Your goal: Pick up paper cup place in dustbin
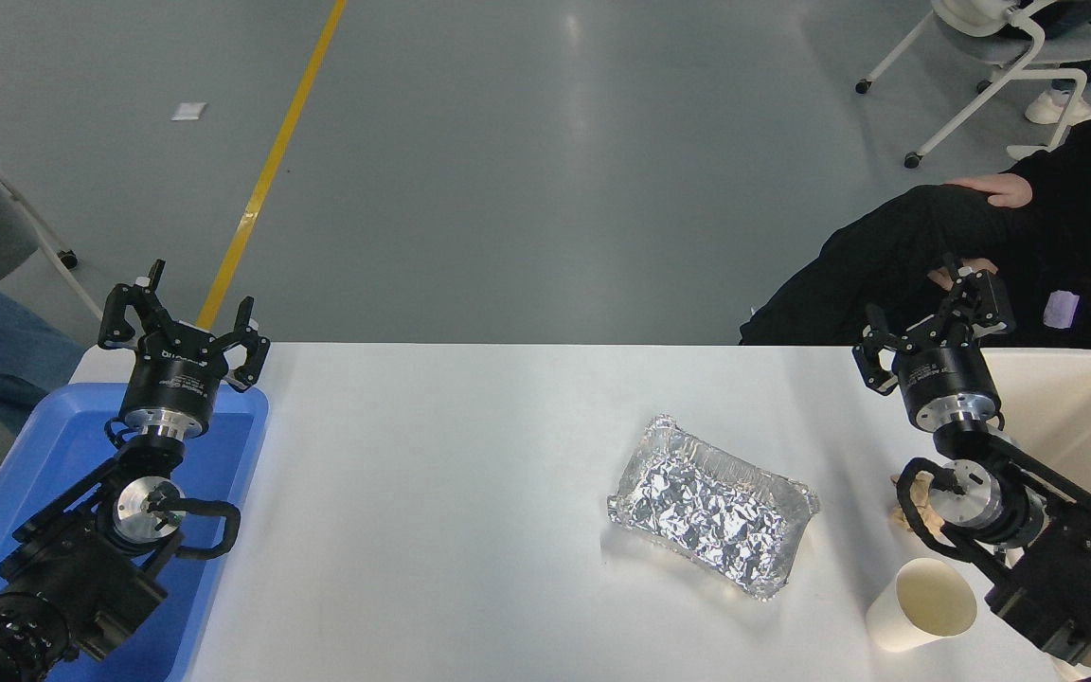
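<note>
The paper cup [921, 604], plain cream-white, stands upright on the table near the front right, its mouth facing up. The dustbin [1081, 417], a cream-beige tub, sits at the right edge, partly hidden by my right arm. My right gripper [934, 303] is raised at the table's far right edge, well beyond the cup, open with nothing between its fingers. My left gripper [187, 308] is parked over the blue tray at the left, open and empty.
A crinkled silver foil tray [711, 507] lies right of centre. A tan paper wad [915, 511] peeks out beside my right arm. A blue plastic tray [44, 511] sits under my left arm. A person in black sits at the far right, another at the far left.
</note>
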`<state>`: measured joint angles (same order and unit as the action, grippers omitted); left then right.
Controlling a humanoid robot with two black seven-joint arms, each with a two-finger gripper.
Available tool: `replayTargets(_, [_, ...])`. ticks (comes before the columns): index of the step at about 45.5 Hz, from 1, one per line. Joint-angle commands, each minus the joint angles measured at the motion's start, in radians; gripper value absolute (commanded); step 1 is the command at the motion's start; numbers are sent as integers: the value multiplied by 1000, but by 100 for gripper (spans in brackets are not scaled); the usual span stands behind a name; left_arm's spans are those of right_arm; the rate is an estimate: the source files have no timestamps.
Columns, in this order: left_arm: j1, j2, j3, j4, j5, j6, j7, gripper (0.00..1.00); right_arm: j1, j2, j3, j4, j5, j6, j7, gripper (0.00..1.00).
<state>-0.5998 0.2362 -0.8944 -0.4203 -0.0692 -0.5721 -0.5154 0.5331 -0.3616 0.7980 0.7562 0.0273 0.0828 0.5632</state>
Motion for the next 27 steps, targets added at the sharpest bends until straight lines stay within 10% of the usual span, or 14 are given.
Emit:
replayTargets(1, [0,0,0,0,0,0,0,99,1,3,1,0,0,0,0,100])
replayTargets(27, [0,-2,0,0,-1,0,0,99,1,4,3,-3,0,0,0,100])
